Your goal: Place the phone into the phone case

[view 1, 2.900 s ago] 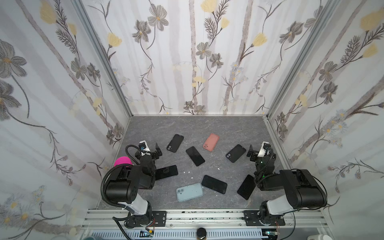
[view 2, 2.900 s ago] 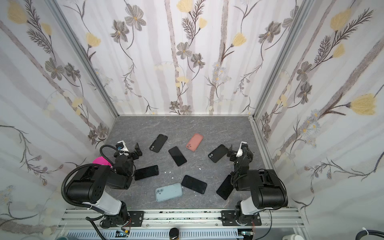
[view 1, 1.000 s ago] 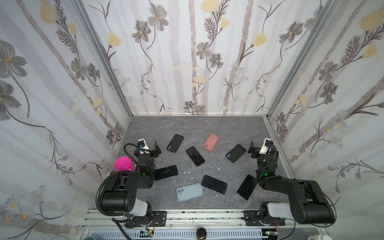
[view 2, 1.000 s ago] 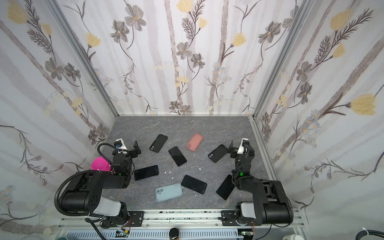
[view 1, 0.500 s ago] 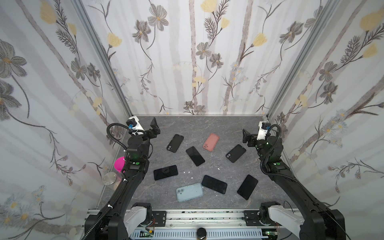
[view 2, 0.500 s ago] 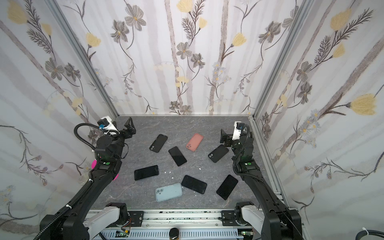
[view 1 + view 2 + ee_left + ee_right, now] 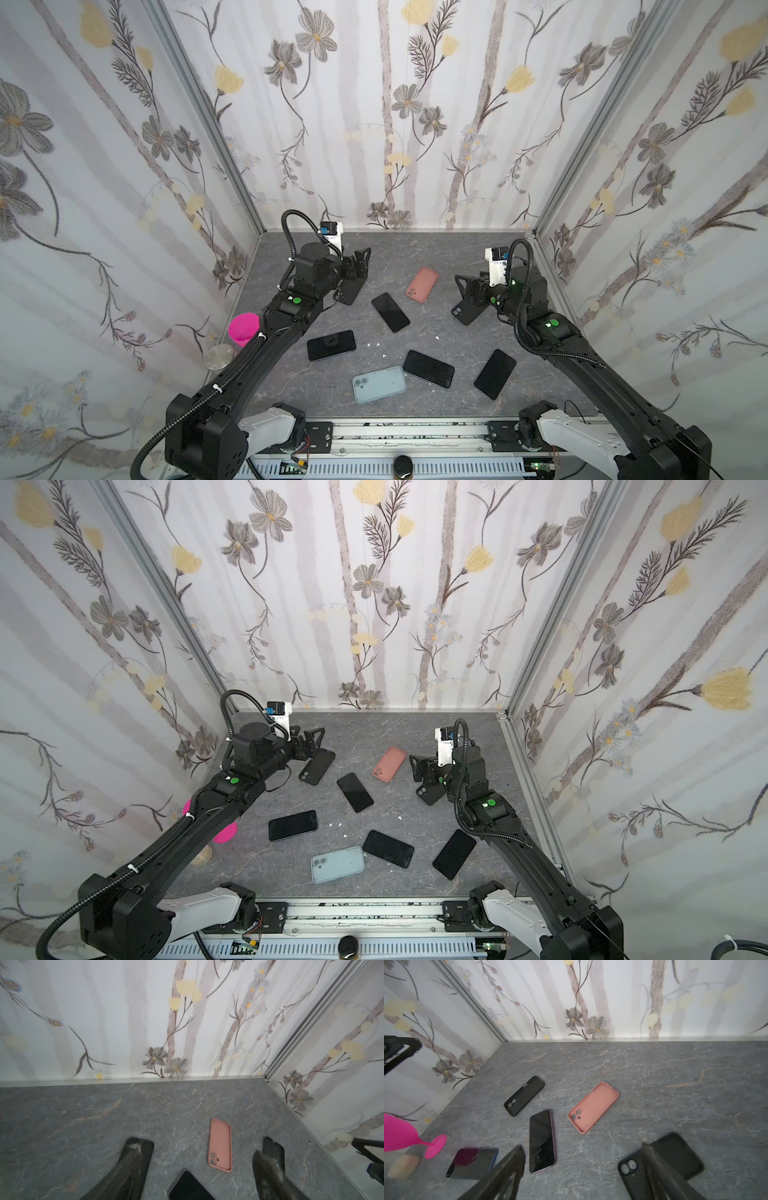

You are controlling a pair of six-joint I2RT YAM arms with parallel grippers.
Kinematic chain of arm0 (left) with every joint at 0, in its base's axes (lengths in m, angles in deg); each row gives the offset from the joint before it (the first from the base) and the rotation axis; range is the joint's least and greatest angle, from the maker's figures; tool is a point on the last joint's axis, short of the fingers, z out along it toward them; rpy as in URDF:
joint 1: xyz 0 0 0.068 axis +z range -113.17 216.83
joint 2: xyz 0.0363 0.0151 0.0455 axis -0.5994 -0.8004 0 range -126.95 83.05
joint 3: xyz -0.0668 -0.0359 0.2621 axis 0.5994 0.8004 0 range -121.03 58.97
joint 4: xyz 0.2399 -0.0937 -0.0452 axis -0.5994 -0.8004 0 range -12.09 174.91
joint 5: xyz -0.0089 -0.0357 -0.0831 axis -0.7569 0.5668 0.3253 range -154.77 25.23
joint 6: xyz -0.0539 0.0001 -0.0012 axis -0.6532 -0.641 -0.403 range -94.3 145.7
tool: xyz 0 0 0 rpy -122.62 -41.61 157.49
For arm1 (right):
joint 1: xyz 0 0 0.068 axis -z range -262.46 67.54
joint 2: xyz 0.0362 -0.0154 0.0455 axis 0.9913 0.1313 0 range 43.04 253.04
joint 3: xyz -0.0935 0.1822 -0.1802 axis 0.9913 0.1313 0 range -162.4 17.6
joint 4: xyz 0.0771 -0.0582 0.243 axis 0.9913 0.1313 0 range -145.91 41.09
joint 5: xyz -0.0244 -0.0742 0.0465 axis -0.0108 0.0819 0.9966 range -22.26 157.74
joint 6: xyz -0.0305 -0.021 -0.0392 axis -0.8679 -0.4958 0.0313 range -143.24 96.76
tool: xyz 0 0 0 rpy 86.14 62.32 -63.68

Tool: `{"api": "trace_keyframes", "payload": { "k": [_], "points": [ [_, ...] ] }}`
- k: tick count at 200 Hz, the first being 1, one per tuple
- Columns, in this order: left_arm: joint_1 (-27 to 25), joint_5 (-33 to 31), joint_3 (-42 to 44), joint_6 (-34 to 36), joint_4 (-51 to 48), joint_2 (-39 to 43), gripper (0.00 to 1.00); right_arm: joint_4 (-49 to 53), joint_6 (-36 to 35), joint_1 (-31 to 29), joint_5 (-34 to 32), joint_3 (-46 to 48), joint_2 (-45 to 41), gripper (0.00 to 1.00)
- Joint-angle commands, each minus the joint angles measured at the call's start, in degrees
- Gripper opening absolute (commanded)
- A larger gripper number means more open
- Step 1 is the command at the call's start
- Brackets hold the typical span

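Grey marbled tabletop [image 7: 415, 253] fills the lower middle of both top views. Left gripper [image 7: 196, 1149] and right gripper [image 7: 583, 1145] hang wide-jawed, holding nothing. Four dark-screened phones: one phone [image 7: 390, 311] mid-frame, three lower; all four show together only from above. Three empty cases: pink case [image 7: 422, 284] right of centre, black cases [image 7: 316, 766] beneath each gripper. Pale blue slab [image 7: 379, 384] bottom centre, phone or case unclear. Magenta goblet [image 7: 398, 1132]: its stem shows only in the right wrist view.

We found a back-centre case [image 7: 422, 284] on the desk [image 7: 415, 253], a phone [image 7: 390, 312] just before it and leftward, a left case [image 7: 316, 766] and right case [image 7: 463, 316] flanking, a goblet [image 7: 243, 329] at the left edge
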Motion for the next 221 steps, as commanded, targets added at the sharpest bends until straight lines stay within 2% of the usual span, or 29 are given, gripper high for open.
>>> {"api": "trace_keyframes", "payload": {
  "k": [1, 38, 98, 151, 172, 199, 221],
  "points": [
    [-2.7, 1.7, -1.3, 0.2, -6.1, -1.2, 0.84, 7.1, 3.0, -1.7, -0.3, -1.2, 0.1, 0.85],
    [-7.2, 0.5, -3.4, -2.6, -9.9, -6.1, 0.83, 10.2, 7.6, -2.0, -5.6, 0.8, -0.5, 0.86],
    [-12.5, -3.2, -11.7, -12.4, -12.4, -20.1, 0.8, 8.2, 12.0, -2.1, -6.1, 2.2, 1.9, 0.88],
    [-15.1, -8.3, -17.1, -22.3, -8.8, -31.9, 0.76, 4.4, 13.5, -2.0, -6.5, 4.2, 0.4, 0.88],
    [-16.9, -6.9, -19.3, -22.1, -7.0, -34.9, 0.75, 5.6, 13.5, -2.1, -9.2, 4.4, -0.1, 0.87],
    [-20.2, -5.7, -25.0, -22.1, -9.5, -39.9, 0.75, 8.6, 13.3, -1.9, -13.2, 3.9, -0.1, 0.86],
    [-23.1, -5.1, -27.0, -21.9, -10.0, -42.7, 0.75, 9.0, 12.4, -1.1, -13.6, 4.8, 0.3, 0.81]
  ]
}}
